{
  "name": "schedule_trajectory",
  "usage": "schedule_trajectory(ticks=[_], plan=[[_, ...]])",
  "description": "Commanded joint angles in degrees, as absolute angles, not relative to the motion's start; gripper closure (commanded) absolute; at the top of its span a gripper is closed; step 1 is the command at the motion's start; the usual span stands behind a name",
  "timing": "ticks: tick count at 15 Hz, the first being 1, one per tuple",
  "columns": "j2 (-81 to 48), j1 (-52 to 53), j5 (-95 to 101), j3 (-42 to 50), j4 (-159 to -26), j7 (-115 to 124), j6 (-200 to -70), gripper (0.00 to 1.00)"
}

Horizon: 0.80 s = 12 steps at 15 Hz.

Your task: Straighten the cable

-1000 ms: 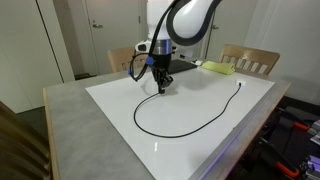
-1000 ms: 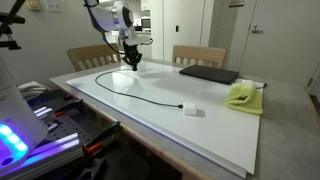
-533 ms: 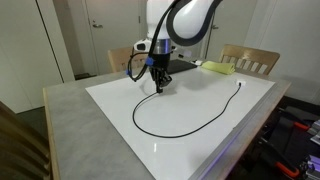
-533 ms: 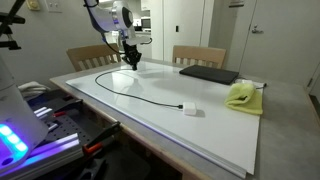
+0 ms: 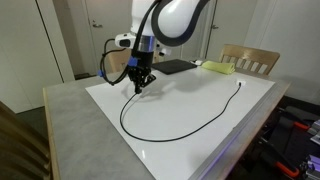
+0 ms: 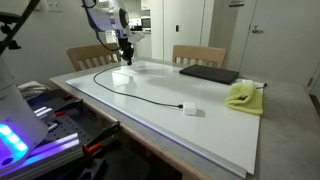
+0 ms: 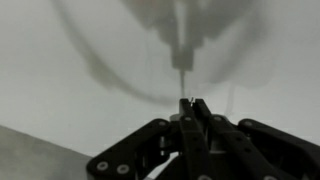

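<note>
Pincer: your pincer (image 5: 140, 84) is clenching fully, its jaws pinching one end of the cable (image 5: 160, 136) just above the white board (image 5: 185, 100).
Cable: it is dropping from the pincer's tips, bowing out to one side and sweeping round in a wide arc across the board.
Far end: the white plug (image 6: 188, 109) is lying well apart from the pincer, at the other limit of the arc.
Long axis: the line from pincer to plug is running slantwise over the board, and the slack is bulging off that line.
Coming move, as a judgement: you are likely needing to draw the held end straight away from the plug, so the bow flattens.
Wrist view: the closed fingertips (image 7: 196, 115) are pointing at bare board, and the cord is showing too blurred to follow.
</note>
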<state>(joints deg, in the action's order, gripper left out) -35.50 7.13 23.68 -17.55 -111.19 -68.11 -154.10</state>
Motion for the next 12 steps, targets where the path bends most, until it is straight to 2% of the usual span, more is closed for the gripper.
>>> schedule_trajectory(ticks=[1, 2, 3, 8, 9, 12], plan=[[-41.35, 7.53, 22.05, -20.82, -103.34, -79.37, -152.69, 0.98], [-43.06, 7.63, 21.53, -21.87, -101.18, -82.68, -152.01, 0.98], [-39.05, 8.73, 21.32, -19.08, -106.24, -77.63, -153.97, 0.9], [-42.39, 9.3, 20.7, -20.15, -102.17, -81.5, -153.4, 0.9], [-42.33, 9.26, 20.7, -20.14, -102.22, -81.55, -153.39, 0.98], [-44.37, 7.05, 20.58, -23.92, -100.56, -92.47, -154.93, 0.98]])
